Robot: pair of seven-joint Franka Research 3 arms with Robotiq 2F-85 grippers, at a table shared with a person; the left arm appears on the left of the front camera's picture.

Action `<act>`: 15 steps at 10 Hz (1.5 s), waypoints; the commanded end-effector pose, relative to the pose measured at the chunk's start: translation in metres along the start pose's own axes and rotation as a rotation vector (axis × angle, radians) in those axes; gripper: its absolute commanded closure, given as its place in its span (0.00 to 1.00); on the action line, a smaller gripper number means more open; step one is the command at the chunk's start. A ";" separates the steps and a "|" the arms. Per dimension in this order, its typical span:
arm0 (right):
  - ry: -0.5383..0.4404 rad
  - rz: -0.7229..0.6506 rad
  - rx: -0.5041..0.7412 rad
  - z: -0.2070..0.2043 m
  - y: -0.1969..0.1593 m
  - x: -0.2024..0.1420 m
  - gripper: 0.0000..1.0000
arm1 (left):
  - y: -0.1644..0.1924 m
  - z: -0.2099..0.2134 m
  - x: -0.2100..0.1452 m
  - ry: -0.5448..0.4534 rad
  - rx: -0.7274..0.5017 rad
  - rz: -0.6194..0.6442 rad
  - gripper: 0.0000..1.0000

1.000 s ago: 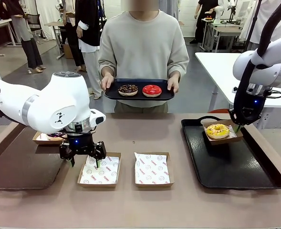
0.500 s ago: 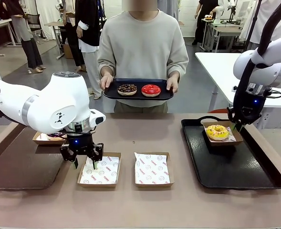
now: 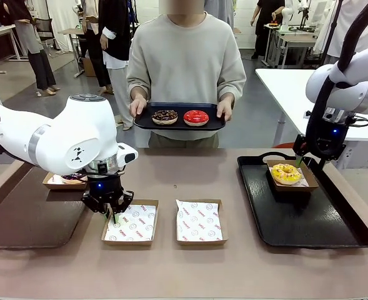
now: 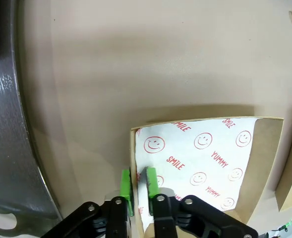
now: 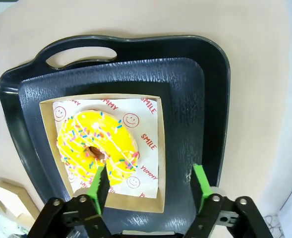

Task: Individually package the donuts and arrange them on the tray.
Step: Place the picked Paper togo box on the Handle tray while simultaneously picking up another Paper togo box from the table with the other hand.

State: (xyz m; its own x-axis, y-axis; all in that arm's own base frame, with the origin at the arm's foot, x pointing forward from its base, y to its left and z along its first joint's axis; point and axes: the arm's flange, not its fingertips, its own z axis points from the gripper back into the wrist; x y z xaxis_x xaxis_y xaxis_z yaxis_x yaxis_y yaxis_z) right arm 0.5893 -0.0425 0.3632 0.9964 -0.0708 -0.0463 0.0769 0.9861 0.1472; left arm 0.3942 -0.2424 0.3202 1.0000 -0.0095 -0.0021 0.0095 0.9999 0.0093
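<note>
A yellow sprinkled donut (image 3: 285,172) (image 5: 96,148) lies in a paper-lined box (image 3: 308,180) at the back of the black tray (image 3: 321,225) on the right. My right gripper (image 3: 308,164) (image 5: 149,187) hovers just above that box, open, with nothing between its fingers. My left gripper (image 3: 112,215) (image 4: 138,184) is low at the left wall of an empty paper-lined box (image 3: 134,224) (image 4: 200,158), its green pads pinched on that wall. The person holds a small dark tray (image 3: 179,125) with a sprinkled chocolate donut (image 3: 165,116) and a red donut (image 3: 195,117).
A second empty lined box (image 3: 198,221) sits at the table's middle. Behind my left arm another box (image 3: 64,181) holds a dark donut, partly hidden. A dark flat tray (image 3: 27,219) (image 4: 7,148) lies at the left edge.
My left gripper has closed from wide open onto the empty box's left wall. My right gripper has opened and let go of the yellow donut's box, rising slightly.
</note>
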 end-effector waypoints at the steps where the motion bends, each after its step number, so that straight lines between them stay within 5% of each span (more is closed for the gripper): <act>1: -0.034 0.010 0.023 0.007 -0.002 -0.007 0.00 | 0.000 -0.001 -0.001 -0.016 0.007 0.010 1.00; 5: -0.061 0.055 0.110 0.021 -0.004 -0.030 0.00 | 0.002 0.005 -0.003 -0.020 0.012 -0.006 1.00; 8: 0.006 0.205 0.553 0.045 -0.029 -0.082 0.00 | 0.014 0.059 0.002 -0.044 -0.055 -0.053 1.00; 12: -0.130 0.225 0.871 0.079 -0.095 -0.146 0.00 | 0.016 0.127 0.032 -0.051 -0.060 -0.077 1.00; 15: -0.264 0.189 1.005 0.067 -0.148 -0.188 0.00 | 0.010 0.156 0.061 -0.053 -0.050 -0.041 1.00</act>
State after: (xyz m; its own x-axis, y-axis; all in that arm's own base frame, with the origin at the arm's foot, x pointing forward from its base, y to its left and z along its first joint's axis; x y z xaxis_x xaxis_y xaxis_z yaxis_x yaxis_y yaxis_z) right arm 0.4039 -0.1837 0.4255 0.9773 -0.0361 0.2087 -0.1691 0.4605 0.8714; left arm 0.4430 -0.2297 0.4743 0.9962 -0.0605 0.0627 0.0642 0.9963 -0.0576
